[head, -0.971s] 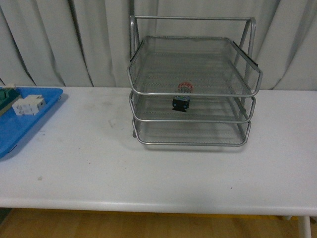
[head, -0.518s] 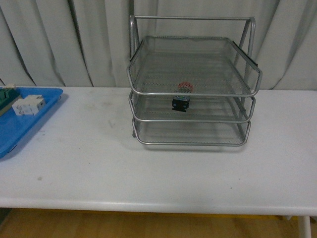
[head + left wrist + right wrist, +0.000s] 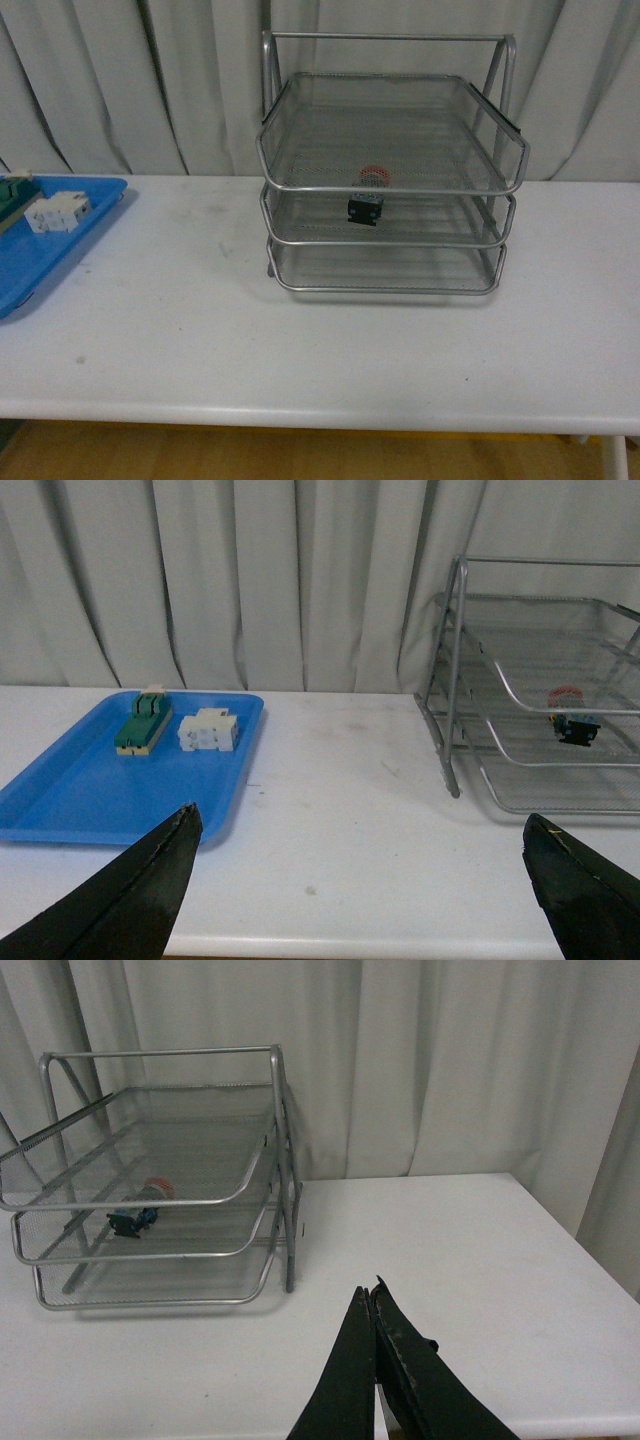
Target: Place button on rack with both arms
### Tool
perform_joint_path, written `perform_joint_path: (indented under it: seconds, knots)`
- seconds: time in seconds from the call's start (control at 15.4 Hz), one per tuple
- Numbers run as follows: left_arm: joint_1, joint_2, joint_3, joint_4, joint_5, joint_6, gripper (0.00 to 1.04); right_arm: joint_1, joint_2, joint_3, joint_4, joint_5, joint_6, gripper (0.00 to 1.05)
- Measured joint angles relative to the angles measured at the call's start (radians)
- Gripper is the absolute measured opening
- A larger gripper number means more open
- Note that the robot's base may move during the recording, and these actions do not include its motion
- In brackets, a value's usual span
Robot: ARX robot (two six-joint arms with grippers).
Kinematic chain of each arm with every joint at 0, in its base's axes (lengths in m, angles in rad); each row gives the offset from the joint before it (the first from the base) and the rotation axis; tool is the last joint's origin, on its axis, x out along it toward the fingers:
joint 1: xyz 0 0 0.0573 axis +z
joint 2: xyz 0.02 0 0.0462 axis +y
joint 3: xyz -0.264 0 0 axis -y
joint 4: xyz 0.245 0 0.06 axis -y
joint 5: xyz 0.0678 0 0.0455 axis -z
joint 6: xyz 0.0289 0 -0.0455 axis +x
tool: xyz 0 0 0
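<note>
Two black grippers hang back from the white table (image 3: pixel 330 350), both empty.
Nearest, the left gripper (image 3: pixel 365 880) has its fingers spread wide, while the right gripper (image 3: pixel 370 1305) has its fingers pressed together; farther on, a flat blue plastic tray (image 3: pixel 60 800) holds a white block (image 3: pixel 207 730) and a green component (image 3: pixel 140 727); beyond, the small red-capped push button (image 3: pixel 368 196) lies apparently on the middle tier of the silver three-tier wire-mesh rack (image 3: pixel 390 240).

A flat blue plastic tray (image 3: pixel 60 800) lies on the white worktop (image 3: pixel 330 350), holding a green flat component (image 3: pixel 140 728) beside a white block component (image 3: pixel 207 730); pale curtains (image 3: pixel 100 90) hang behind.
</note>
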Motion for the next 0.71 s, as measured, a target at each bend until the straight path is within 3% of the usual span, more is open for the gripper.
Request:
perform_joint_path:
  seconds: [0.13, 0.19, 0.32, 0.52, 0.71]
  knots:
    - [0.000, 0.000, 0.000, 0.000, 0.000, 0.000, 0.98, 0.000, -0.056, 0.001, -0.080, 0.000, 0.000, 0.02]
    - [0.000, 0.000, 0.000, 0.000, -0.001, 0.000, 0.98, 0.000, -0.172, 0.000, -0.193, -0.003, 0.000, 0.02]
    - [0.000, 0.000, 0.000, 0.001, 0.000, 0.000, 0.98, 0.000, -0.182, 0.000, -0.198, -0.003, 0.000, 0.02]
    - [0.000, 0.000, 0.000, 0.000, 0.000, 0.000, 0.98, 0.000, -0.184, 0.000, -0.192, -0.003, -0.001, 0.36]
    - [0.000, 0.000, 0.000, 0.000, 0.000, 0.000, 0.98, 0.000, -0.184, 0.000, -0.192, -0.003, -0.001, 0.77]
